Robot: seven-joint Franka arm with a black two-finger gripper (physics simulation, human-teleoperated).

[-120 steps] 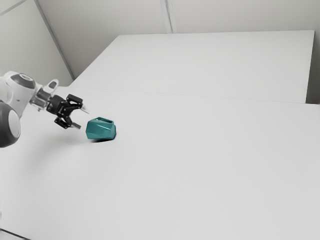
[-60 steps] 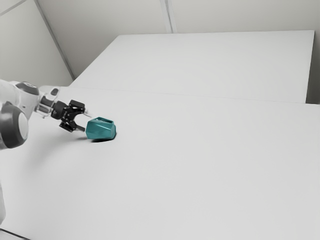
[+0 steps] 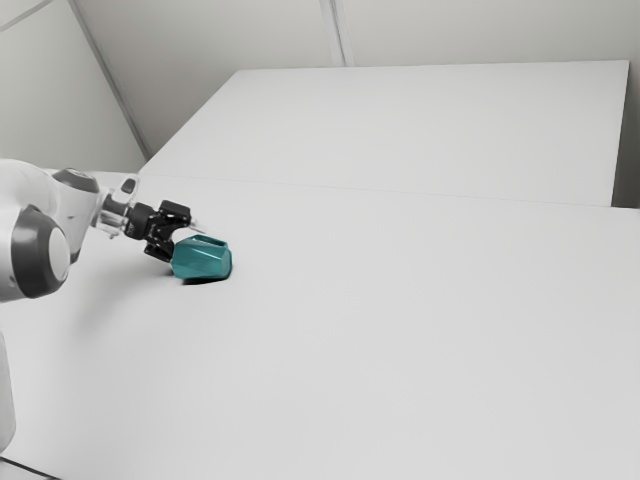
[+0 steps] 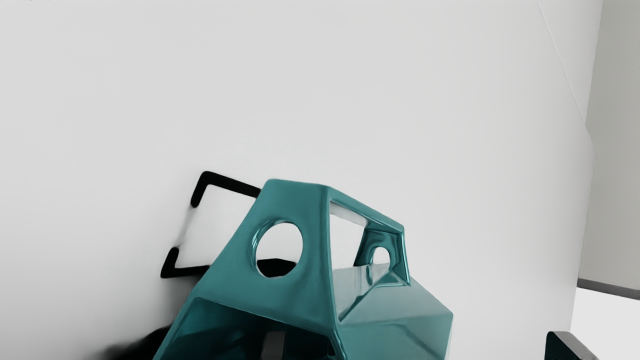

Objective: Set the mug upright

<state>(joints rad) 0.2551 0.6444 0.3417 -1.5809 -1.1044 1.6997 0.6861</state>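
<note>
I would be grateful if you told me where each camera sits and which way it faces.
Exterior view: beside the arm, facing across and down at the white table; arm and black gripper reach in from the exterior view's left.
Wrist view: at the arm's wrist, facing past both fingertips toward the teal mug and table.
Shared: the mug, lying on its side, the table and the gripper's fingers.

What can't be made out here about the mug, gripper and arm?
- Lower part of the mug's mouth: cut off by the wrist view's bottom edge.
- Mug's far side: hidden behind its near side, exterior view.
- Whether the gripper touches the mug: too small, exterior view.
- Base of the arm: cut off, exterior view's left edge.
</note>
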